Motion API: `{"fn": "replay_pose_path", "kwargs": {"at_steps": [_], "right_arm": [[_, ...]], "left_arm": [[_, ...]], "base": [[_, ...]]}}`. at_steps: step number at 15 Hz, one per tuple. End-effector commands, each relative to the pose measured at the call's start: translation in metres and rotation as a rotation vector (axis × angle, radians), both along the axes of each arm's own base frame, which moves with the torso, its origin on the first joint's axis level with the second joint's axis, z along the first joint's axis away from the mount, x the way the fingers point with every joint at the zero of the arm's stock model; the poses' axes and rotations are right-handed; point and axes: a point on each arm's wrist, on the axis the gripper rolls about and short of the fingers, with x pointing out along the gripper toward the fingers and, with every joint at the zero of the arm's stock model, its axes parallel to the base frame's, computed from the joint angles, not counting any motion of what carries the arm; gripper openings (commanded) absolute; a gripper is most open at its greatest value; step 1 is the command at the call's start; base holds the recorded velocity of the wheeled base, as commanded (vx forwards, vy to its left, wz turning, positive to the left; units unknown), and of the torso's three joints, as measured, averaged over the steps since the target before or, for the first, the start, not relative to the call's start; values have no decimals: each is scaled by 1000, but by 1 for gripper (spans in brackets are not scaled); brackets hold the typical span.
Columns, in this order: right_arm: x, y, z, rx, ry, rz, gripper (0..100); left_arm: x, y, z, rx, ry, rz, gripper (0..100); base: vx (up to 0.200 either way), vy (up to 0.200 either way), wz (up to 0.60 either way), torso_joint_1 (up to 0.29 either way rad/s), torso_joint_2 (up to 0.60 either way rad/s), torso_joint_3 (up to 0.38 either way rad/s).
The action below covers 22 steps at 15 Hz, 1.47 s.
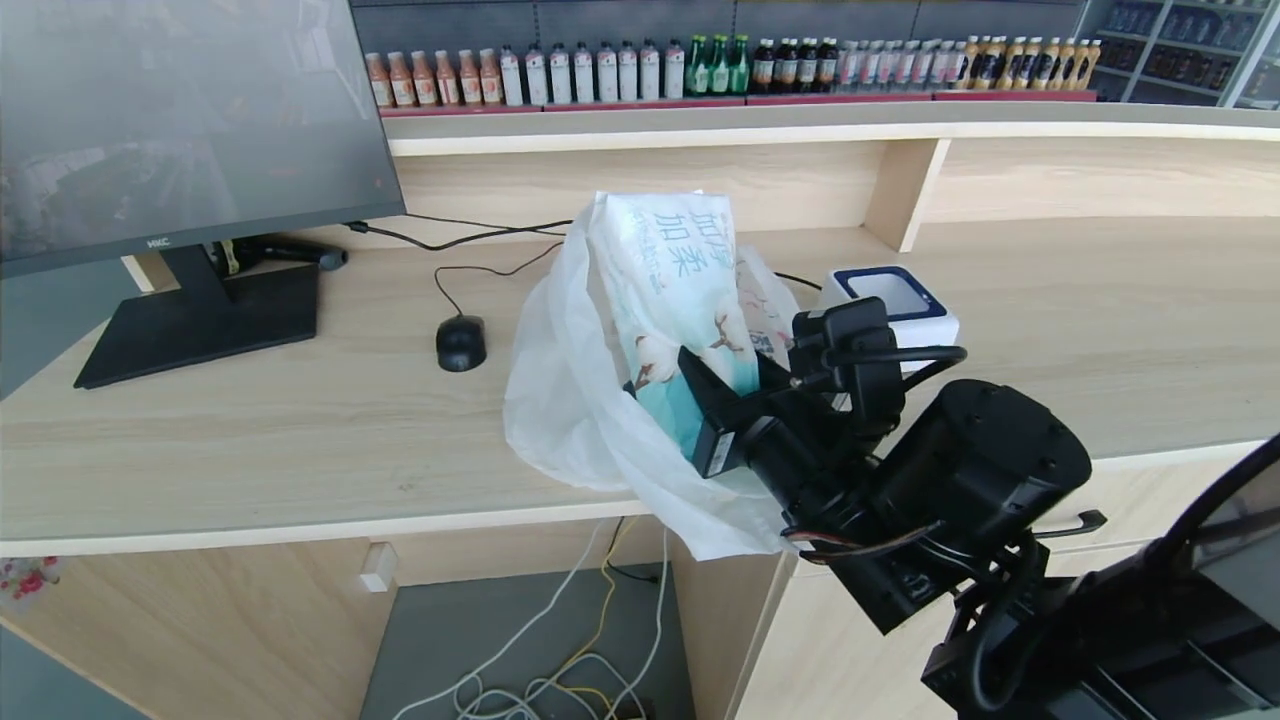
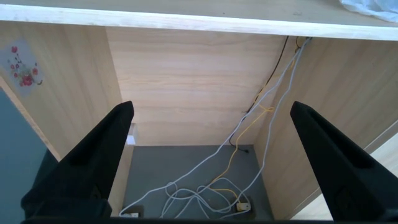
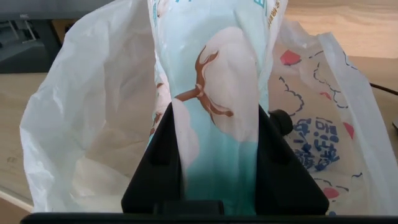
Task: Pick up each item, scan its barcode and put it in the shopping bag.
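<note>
Right tool [image 1: 735, 385] was clamped on the lower end of the tissue pack [image 1: 670, 270], which stood upright inside the white shopping bag [image 1: 560, 400] on the surface [image 1: 250, 440], just beside the scanner [image 1: 890, 300]; the left tool [image 2: 211, 112] hung low with its jaws wide apart and empty, facing the opening [image 2: 199, 93] under the surface. It looked to me like the bagging step for this item, nearly done. The next move, I'd judge, called for letting go and drawing back without snagging the thin plastic or tipping the pack.

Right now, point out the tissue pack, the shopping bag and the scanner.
tissue pack [image 1: 672, 290], head view, printed front face.
shopping bag [image 1: 555, 400], head view, left side wall.
scanner [image 1: 890, 292], head view, top window.
</note>
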Motion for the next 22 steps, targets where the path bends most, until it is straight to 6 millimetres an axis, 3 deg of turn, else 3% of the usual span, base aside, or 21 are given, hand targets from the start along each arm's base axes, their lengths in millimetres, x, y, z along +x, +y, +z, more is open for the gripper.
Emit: {"fn": "replay_pose_path", "kwargs": {"at_steps": [1, 11, 17, 18, 22], "right_arm": [[2, 2, -5, -9, 10, 1, 0], [14, 4, -23, -46, 47, -21, 0], [17, 2, -20, -32, 36, -29, 0], [17, 2, -20, -32, 36, -29, 100], [18, 3, -16, -5, 33, -25, 100]], "left_arm": [[0, 0, 0, 0, 0, -1, 100], [0, 0, 0, 0, 0, -1, 100], [0, 0, 0, 0, 0, -1, 100], [0, 0, 0, 0, 0, -1, 100], [0, 0, 0, 0, 0, -1, 100]], "base": [[0, 0, 0, 0, 0, 0], [0, 0, 0, 0, 0, 0], [0, 0, 0, 0, 0, 0], [0, 0, 0, 0, 0, 0], [0, 0, 0, 0, 0, 0]]}}
